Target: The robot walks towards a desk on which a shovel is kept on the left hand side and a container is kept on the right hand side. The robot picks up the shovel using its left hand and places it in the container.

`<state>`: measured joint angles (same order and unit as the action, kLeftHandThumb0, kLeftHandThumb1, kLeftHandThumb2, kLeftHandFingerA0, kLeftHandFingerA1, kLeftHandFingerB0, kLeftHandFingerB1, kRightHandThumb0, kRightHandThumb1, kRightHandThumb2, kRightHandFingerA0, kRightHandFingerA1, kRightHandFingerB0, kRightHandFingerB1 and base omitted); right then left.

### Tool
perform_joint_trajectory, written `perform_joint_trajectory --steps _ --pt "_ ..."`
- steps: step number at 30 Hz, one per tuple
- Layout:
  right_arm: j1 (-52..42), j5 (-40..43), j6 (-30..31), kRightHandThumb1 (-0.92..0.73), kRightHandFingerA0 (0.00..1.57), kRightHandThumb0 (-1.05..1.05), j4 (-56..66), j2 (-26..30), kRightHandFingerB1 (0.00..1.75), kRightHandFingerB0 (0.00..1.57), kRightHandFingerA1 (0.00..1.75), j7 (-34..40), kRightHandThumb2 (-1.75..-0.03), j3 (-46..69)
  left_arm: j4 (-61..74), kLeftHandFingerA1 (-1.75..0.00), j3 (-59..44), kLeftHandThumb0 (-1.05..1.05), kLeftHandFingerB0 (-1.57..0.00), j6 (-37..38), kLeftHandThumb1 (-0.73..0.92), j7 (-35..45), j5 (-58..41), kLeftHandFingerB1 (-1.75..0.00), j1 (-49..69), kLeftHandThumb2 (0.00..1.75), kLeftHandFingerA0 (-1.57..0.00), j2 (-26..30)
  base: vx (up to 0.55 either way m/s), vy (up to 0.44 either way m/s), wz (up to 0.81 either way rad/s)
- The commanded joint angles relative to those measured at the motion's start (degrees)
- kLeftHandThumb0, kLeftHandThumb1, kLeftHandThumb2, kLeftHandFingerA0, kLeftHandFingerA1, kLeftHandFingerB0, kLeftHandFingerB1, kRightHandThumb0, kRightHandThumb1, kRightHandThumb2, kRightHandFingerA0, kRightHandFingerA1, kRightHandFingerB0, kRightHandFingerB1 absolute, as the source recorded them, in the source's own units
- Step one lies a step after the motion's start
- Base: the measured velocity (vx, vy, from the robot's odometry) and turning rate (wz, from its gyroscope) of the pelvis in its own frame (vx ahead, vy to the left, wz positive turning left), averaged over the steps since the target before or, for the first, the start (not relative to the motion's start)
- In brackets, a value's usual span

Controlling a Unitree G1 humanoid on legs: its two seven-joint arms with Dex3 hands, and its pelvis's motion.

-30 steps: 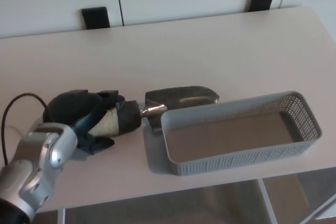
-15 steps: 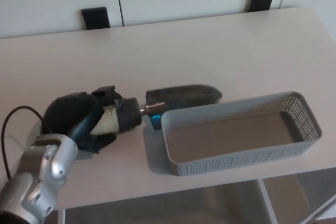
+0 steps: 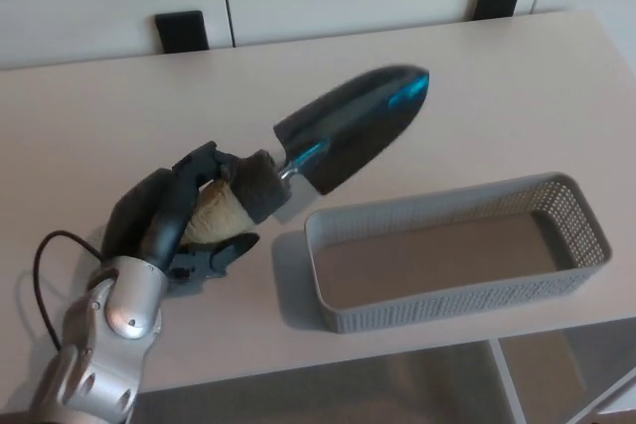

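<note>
Garden trowel (image 3: pixel 348 131) held off the desk (image 3: pixel 119 116) by left hand (image 3: pixel 189 215), blade tilted up.

Pale wooden handle w/ dark collar is wrapped by the black fingers (image 3: pixel 167 201), thumb closed underneath; grip is firm on the handle. Dark metal blade is pointed up and to the right, w/ a blue glint seen near the tip, above the desk and just beyond the far-left corner of the grey mesh container (image 3: pixel 452 250). Container is seen on the desk's right side, nothing in it. Right hand not seen.
</note>
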<state>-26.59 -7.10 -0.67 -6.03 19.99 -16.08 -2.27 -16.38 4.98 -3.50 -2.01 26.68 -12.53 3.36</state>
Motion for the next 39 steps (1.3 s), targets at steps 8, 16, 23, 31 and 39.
perform_joint_trajectory --steps 8,16,23,31,39 --pt "0.41 -0.55 -0.20 -0.57 0.80 -0.30 -0.39 1.38 0.50 0.50 0.54 -0.70 -0.57 -0.26 12.11 -1.45 -11.18 -0.19 -0.89 -5.02 0.69 6.79 -21.29 -1.11 4.58 0.82 -1.15 -9.61 0.00 0.000 0.00" --pt "0.19 -1.20 0.92 -0.58 0.79 -0.29 0.29 1.30 0.49 0.50 0.53 -0.30 -0.57 -0.69 27.46 -1.39 3.32 -0.30 -0.81 3.59 0.79 8.23 -4.90 -1.16 7.86 0.73 -1.05 -2.81 0.00 0.000 0.00" --pt "0.12 -1.50 0.43 -0.58 0.80 -0.29 -0.09 1.58 0.49 0.49 0.54 -0.44 -0.58 -1.18 32.05 -1.67 13.30 -0.25 -0.74 1.09 0.81 10.45 6.53 -1.22 5.04 0.66 -0.83 6.87 0.00 0.000 0.00" --pt "0.01 -2.49 -0.38 -0.59 0.79 -0.29 0.29 2.26 0.49 0.50 0.53 -0.55 -0.57 -1.68 33.71 -1.28 21.40 -0.36 -0.79 -4.55 0.57 20.52 17.62 -0.85 -2.12 0.88 -1.02 14.85 0.00 0.000 0.00" --pt "0.04 -3.40 0.73 -0.59 0.79 -0.29 0.69 2.54 0.47 0.49 0.52 -0.60 -0.57 -2.20 32.29 -1.41 24.41 -0.25 -0.85 -4.97 0.73 19.05 22.16 -0.68 -3.01 0.64 -0.95 16.39 0.00 0.000 0.00"
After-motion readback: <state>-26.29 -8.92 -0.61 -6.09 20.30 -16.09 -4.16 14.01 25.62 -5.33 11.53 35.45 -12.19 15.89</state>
